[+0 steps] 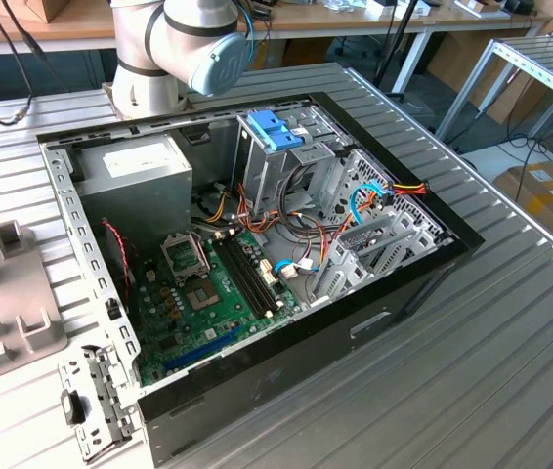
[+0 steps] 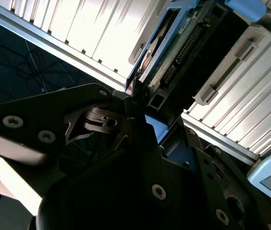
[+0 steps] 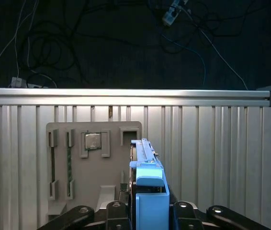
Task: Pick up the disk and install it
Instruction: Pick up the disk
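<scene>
Evidently one disk (image 3: 142, 153) stands edge-on in the first wrist view, its blue end piece (image 3: 151, 201) clamped between the gripper's (image 3: 150, 213) two fingers (image 3: 181, 211). Its long axis runs straight away from the wrist, toward one grey holder tray (image 3: 92, 163) on the ribbed table (image 3: 212, 153). One open computer case (image 1: 355, 332) lies in the exterior view.

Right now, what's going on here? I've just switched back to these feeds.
The arm's tool is closed on the disk, which stands on edge with its blue end piece nearest the tool. The second wrist view shows the disk's circuit-board side. It sits over the grey holder tray on the slatted table; it has lifted clear. The open computer case lies apart, and the disk is not yet in it.
</scene>
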{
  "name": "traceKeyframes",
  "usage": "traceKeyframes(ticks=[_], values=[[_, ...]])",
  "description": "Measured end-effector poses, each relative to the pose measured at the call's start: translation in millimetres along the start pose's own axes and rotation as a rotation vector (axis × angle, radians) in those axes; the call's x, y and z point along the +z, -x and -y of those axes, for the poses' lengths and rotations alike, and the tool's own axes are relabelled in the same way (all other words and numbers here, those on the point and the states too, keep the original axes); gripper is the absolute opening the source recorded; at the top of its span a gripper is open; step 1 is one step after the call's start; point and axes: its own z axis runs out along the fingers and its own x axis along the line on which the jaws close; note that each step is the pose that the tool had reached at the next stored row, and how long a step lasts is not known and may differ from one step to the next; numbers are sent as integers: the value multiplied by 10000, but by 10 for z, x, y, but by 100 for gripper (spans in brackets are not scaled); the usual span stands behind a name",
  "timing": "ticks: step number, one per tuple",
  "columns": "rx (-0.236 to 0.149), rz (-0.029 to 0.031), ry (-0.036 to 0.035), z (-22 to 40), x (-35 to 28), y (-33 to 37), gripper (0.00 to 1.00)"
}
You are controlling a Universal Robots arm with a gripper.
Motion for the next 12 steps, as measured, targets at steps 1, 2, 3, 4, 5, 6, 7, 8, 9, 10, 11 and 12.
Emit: traceKeyframes(ticks=[1,2,3,4,5,6,7,8,9,10,11,12], values=[[2,0,-1,0,-31,2,37],[2,0,-1,0,-49,2,37],[2,0,-1,0,-58,3,37],[2,0,-1,0,-67,4,37],[2,0,-1,0,-76,4,37],[2,0,-1,0,-85,5,37],[2,0,-1,0,-97,5,37],[2,0,-1,0,-106,6,37],[2,0,-1,0,-117,6,37],[2,0,-1,0,-125,7,37],[2,0,0,0,-135,7,37],[2,0,-1,0,-143,8,37]])
